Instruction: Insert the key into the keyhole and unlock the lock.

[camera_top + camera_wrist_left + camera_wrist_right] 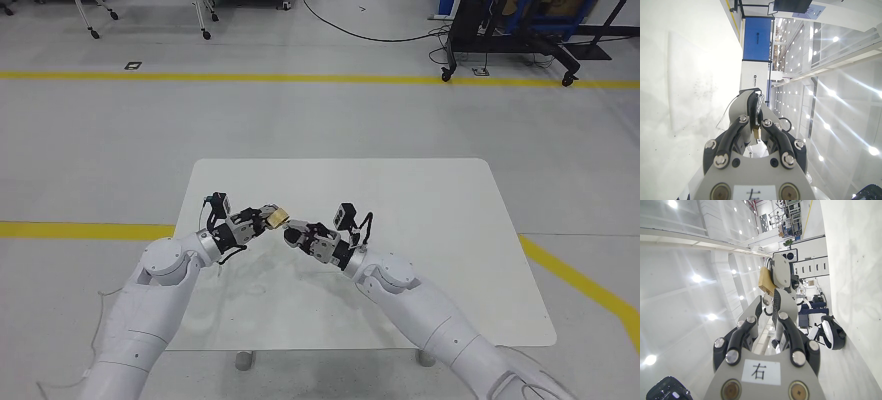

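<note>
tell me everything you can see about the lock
The lock is a small padlock with a flat, block-shaped body that looks like brass. The left gripper is shut on it and holds it in the air above the white table, with the body tilted and sticking out past the fingertips. Its free end points at the right gripper, which is close by. A shiny silver part, probably the shackle, shows inside the left gripper's grasp.
</note>
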